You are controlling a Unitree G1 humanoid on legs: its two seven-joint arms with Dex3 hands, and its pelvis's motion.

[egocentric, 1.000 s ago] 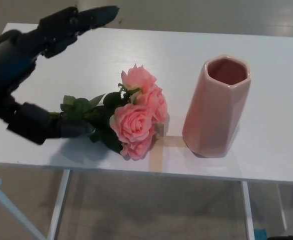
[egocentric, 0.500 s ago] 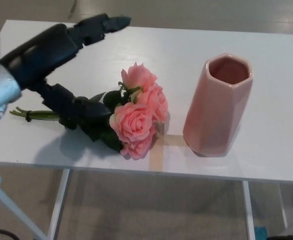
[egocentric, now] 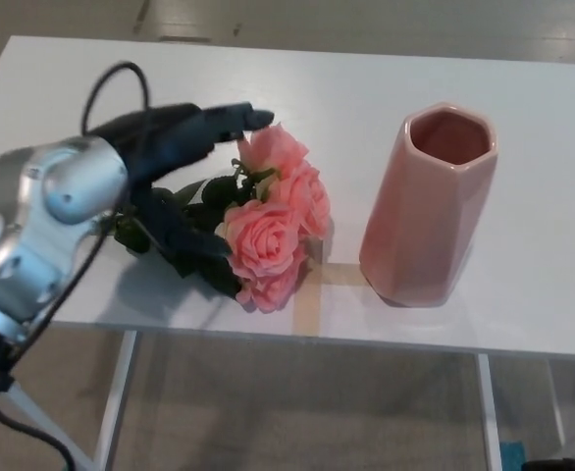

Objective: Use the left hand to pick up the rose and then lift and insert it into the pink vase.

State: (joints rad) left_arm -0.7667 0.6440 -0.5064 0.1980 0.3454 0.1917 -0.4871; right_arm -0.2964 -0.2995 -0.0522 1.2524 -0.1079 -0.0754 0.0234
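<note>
A bunch of pink roses (egocentric: 271, 228) with dark green leaves lies on the white table (egocentric: 366, 83), blooms pointing right toward the pink vase (egocentric: 426, 211). The vase stands upright to their right, its mouth open and empty. My left hand (egocentric: 166, 162) is over the leafy part of the bunch. Its upper fingers (egocentric: 219, 122) reach above the top bloom and its thumb (egocentric: 187, 238) lies low beside the leaves, so the hand straddles the bunch with fingers apart. The stems are hidden behind my hand and silver forearm (egocentric: 42, 211). My right hand does not show.
A strip of tan tape (egocentric: 312, 294) marks the table between the roses and the vase, near the front edge. The table's front edge runs just below the roses, with the floor and table legs beneath. A black cable (egocentric: 111, 83) loops above my wrist.
My left hand has moved right and closer to the blooms, now covering the stem ends that showed half a second ago. The roses and vase have not moved.
</note>
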